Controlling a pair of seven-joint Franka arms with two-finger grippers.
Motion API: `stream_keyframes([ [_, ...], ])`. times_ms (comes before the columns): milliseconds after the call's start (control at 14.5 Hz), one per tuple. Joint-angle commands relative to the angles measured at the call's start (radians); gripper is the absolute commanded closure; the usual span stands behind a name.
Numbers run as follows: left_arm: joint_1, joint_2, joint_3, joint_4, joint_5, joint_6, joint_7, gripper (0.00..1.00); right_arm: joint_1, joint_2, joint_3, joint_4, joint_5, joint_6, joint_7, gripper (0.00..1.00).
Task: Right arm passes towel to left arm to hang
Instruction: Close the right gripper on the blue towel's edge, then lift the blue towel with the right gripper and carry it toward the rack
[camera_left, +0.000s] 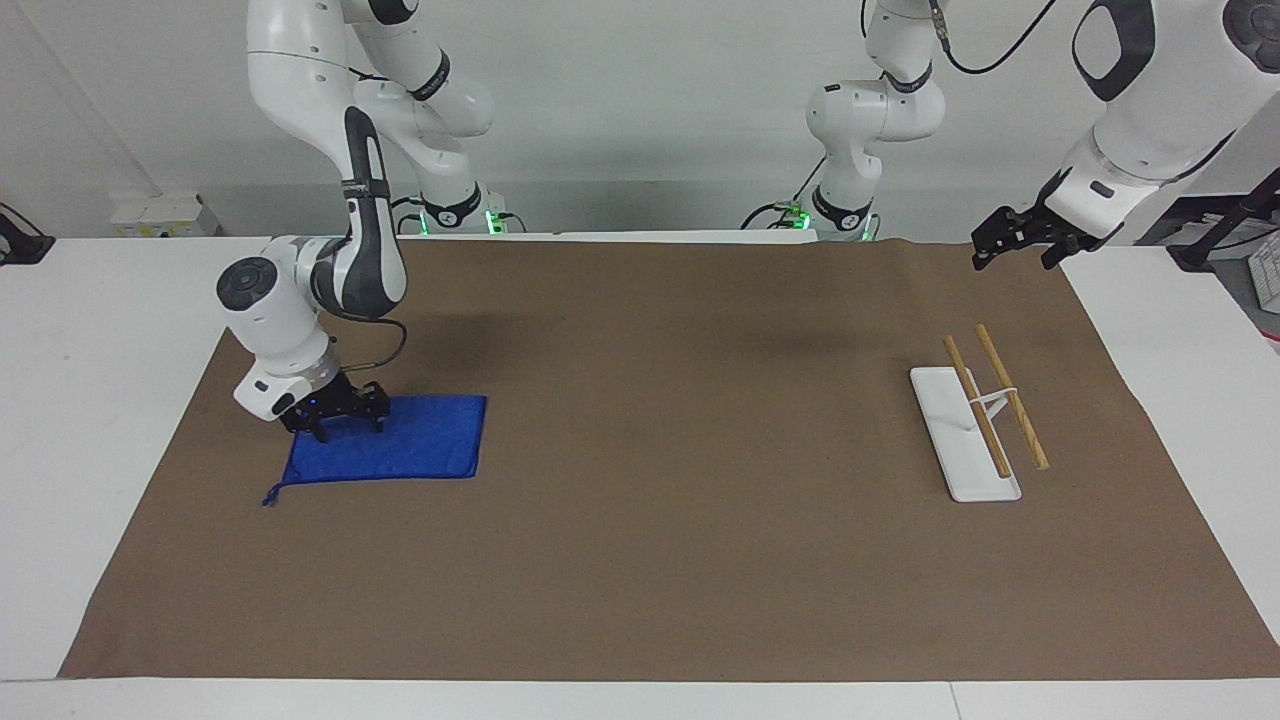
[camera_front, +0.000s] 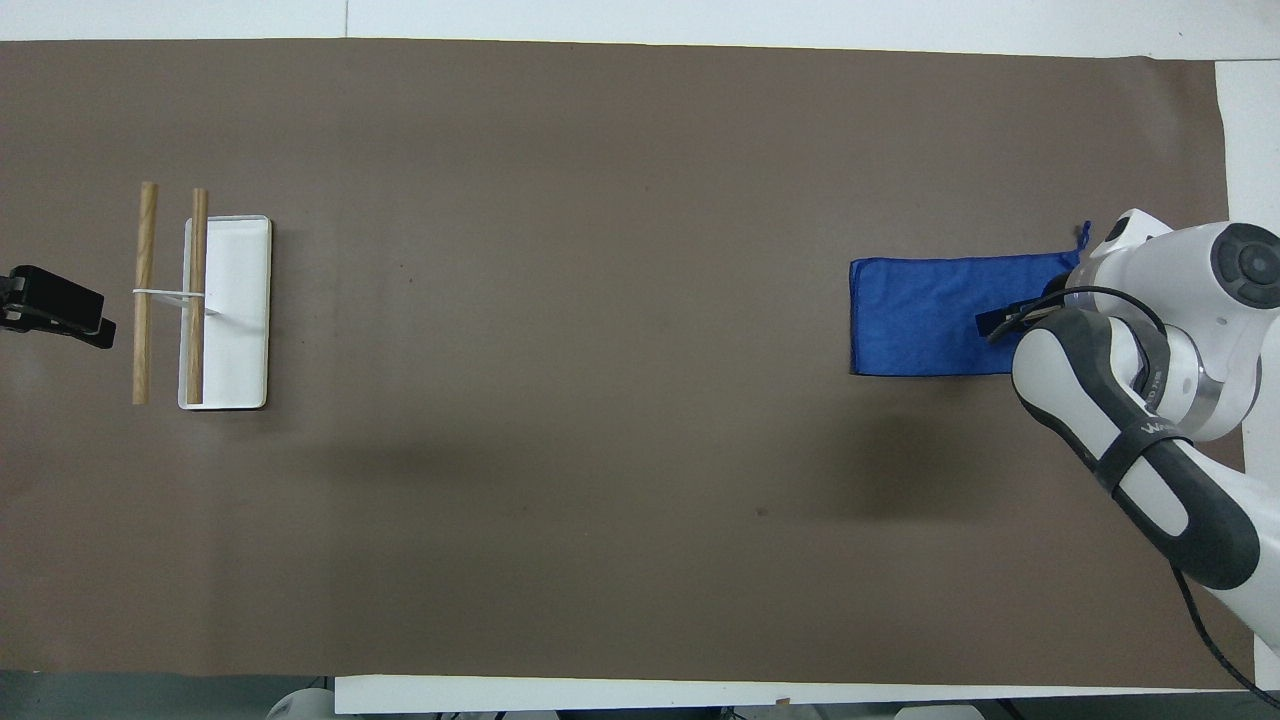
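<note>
Barely begun: right gripper (camera_left: 347, 424) down on the flat towel (camera_left: 400, 445), fingers apart and straddling its end with nothing pinched, left gripper (camera_left: 1018, 240) waiting spread near the rack (camera_left: 975, 420); lift, pass and hanging all remain.

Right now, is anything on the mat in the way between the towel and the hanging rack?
Nothing visible. The towel lies flat at the right arm's end under the right claw; bare brown mat runs to the rack, where the left claw waits.
</note>
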Motion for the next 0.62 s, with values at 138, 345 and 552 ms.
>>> stream_keyframes([
  [138,0.000,-0.012,0.005,-0.013,-0.009,-0.007,-0.002,0.00,-0.013,0.005,0.008,-0.006,0.020,0.022,-0.070,0.58],
  [345,0.000,-0.012,0.005,-0.013,-0.009,-0.007,-0.002,0.00,-0.015,0.005,0.009,-0.001,0.020,0.019,-0.071,0.93],
  [552,0.000,-0.013,0.005,-0.013,-0.009,-0.007,-0.002,0.00,-0.015,0.002,0.011,0.002,0.021,0.012,-0.068,1.00],
])
